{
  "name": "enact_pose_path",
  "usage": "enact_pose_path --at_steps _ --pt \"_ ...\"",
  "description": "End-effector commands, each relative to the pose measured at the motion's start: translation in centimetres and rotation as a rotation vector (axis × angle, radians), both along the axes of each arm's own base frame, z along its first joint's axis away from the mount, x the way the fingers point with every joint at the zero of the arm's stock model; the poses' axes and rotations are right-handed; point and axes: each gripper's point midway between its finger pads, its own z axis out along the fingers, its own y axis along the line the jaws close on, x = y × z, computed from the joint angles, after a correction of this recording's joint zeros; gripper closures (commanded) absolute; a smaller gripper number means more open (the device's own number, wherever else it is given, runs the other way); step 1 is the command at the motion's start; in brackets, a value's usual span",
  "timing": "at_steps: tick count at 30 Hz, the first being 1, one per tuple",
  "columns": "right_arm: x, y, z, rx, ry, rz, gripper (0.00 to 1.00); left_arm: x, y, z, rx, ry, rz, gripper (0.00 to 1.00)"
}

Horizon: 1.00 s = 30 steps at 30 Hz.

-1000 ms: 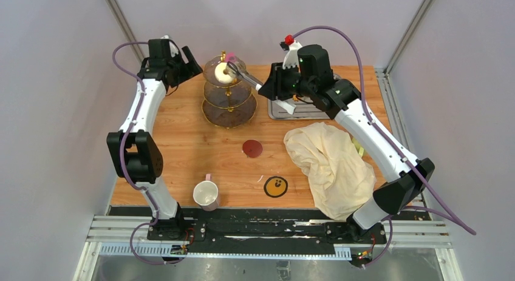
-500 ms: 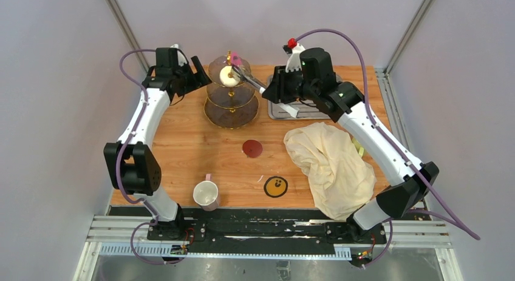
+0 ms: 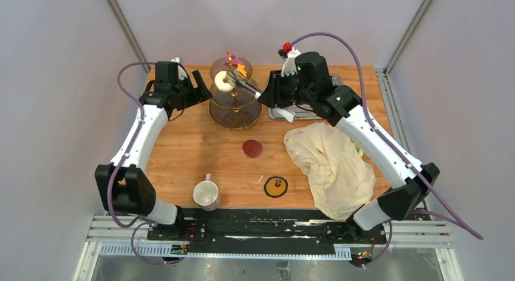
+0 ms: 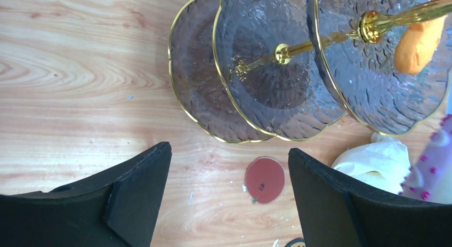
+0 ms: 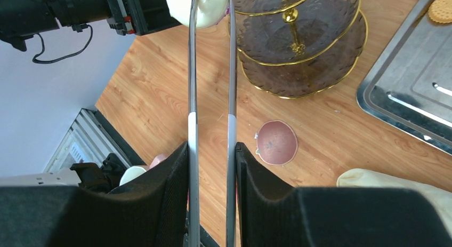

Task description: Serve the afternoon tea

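Observation:
The three-tier smoky glass stand (image 3: pixel 235 113) with its gold stem stands at the back of the table. An orange star-shaped piece and a pink cake (image 3: pixel 231 58) lie on its top tier. My right gripper (image 3: pixel 265 93) is shut on metal tongs (image 3: pixel 245 84), and the tong tips pinch the white donut (image 3: pixel 223 82) at the stand's left side, above the table. The right wrist view shows the tongs (image 5: pixel 192 71), the donut (image 5: pixel 205 6) and the stand (image 5: pixel 320 71). My left gripper (image 3: pixel 202 88) is open just left of the stand (image 4: pixel 202 97) with nothing between its fingers. A pale mug (image 3: pixel 206 194) stands near the front edge.
A rectangular steel tray (image 3: pixel 280 113) lies behind the right arm, with a biscuit (image 5: pixel 440 9) on it. The large cream cloth (image 3: pixel 331 162) is bunched at the right. A red coaster (image 3: pixel 252 148) and a yellow coaster (image 3: pixel 276 186) lie mid-table.
My left arm has moved toward the front of the table, its open gripper staying just left of the stand. The tongs and donut have hardly moved.

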Motion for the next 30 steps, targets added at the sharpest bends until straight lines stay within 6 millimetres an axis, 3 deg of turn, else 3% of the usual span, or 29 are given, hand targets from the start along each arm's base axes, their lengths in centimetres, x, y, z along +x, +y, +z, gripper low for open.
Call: enact_pose_path --at_steps 1,10,17,30 --pt "-0.1 1.1 1.5 0.054 -0.020 -0.012 0.99 -1.5 1.2 2.9 0.065 -0.072 0.024 0.15" --pt "1.6 2.0 1.0 0.069 -0.025 -0.061 0.99 -3.2 3.3 5.6 0.124 -0.138 0.097 0.13" --pt "2.8 2.9 -0.6 0.084 0.005 -0.100 0.99 -3.7 3.5 5.6 0.128 -0.137 0.099 0.13" --pt "4.3 1.9 -1.8 0.123 0.006 -0.244 0.99 -3.8 3.6 5.3 0.132 -0.135 0.095 0.13"
